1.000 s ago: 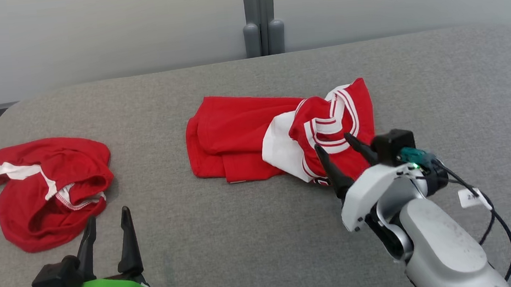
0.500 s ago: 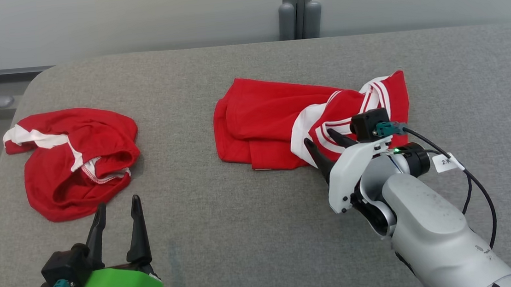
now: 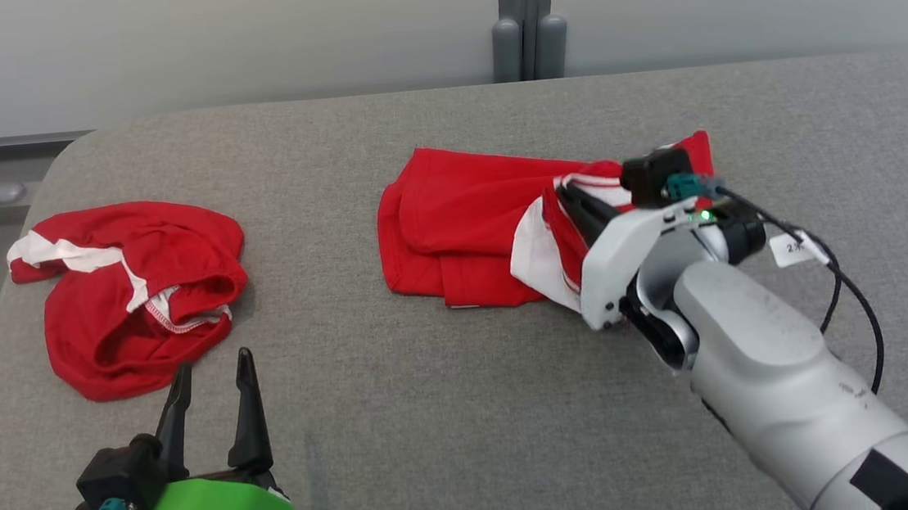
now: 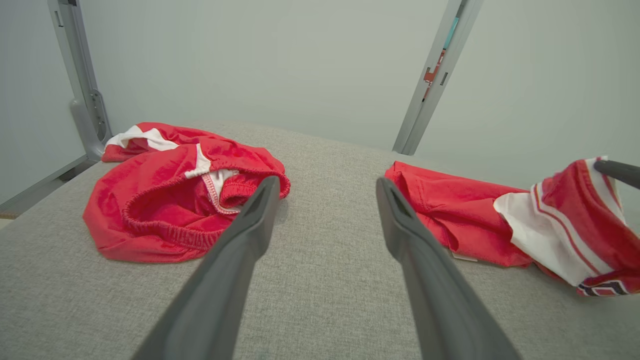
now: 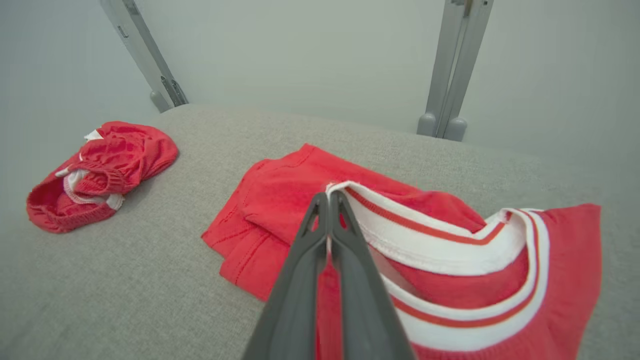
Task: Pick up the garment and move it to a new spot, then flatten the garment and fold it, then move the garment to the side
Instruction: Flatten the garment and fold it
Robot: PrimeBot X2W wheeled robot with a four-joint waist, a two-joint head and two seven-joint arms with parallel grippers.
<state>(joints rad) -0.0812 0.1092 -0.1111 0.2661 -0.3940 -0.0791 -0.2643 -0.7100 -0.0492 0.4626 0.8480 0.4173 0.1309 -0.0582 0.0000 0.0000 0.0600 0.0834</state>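
The garment (image 3: 460, 230) is a red jersey with white striped trim, lying crumpled right of the middle of the grey table (image 3: 436, 421). My right gripper (image 3: 568, 192) is shut on its white-trimmed edge, and that end of the cloth is raised off the surface. In the right wrist view the shut fingertips (image 5: 328, 196) pinch the trimmed edge of the garment (image 5: 280, 200). The left wrist view shows the garment (image 4: 450, 210) with its striped end lifted at the right. My left gripper (image 3: 213, 362) stands open and empty near the table's front left, its fingers (image 4: 250, 235) spread wide.
A second red piece with a white band and elastic waist (image 3: 137, 291) lies bunched at the table's left, just beyond my left gripper, also seen as the red pile (image 5: 95, 175). A grey post (image 3: 528, 18) stands behind the table's far edge.
My right gripper has shut on the garment's trimmed edge. The left gripper stayed open and still. The camera shifted early on.
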